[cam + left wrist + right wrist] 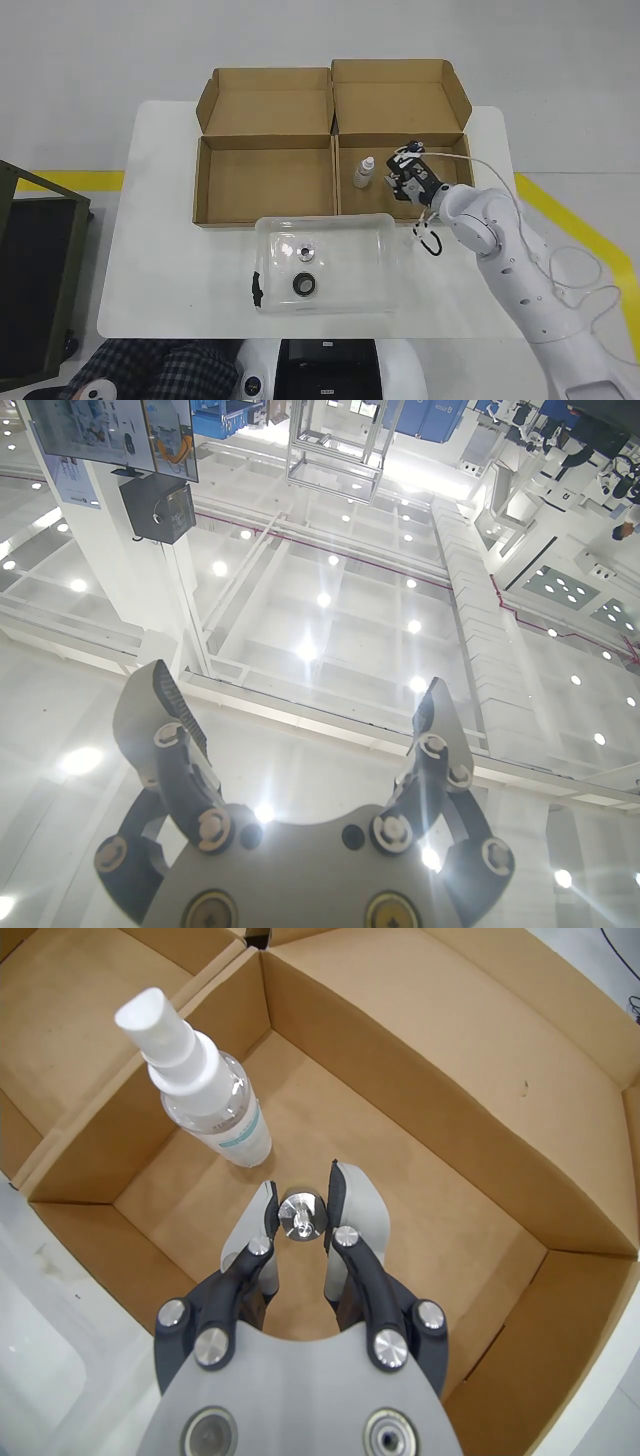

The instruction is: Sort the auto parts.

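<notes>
My right gripper [301, 1208] is shut on a small round silver metal part [301, 1220] and holds it over the floor of the right cardboard box [450, 1208]. A clear spray bottle [210, 1093] with a white cap stands upright in that box, close beside the gripper. From above, the right gripper [408, 172] sits in the right box [400, 205] with the bottle [364, 172] next to it. A clear plastic tray [385, 265] in front of the boxes holds a silver part [306, 250] and a black ring [305, 285]. My left gripper [300, 710] points up at the ceiling, open, with nothing between its fingers.
The left cardboard box [262, 183] stands beside the right one, both with lids folded back. A dark crate [35, 270] sits off the table's left side. Bare white tabletop [170, 250] lies left of the tray.
</notes>
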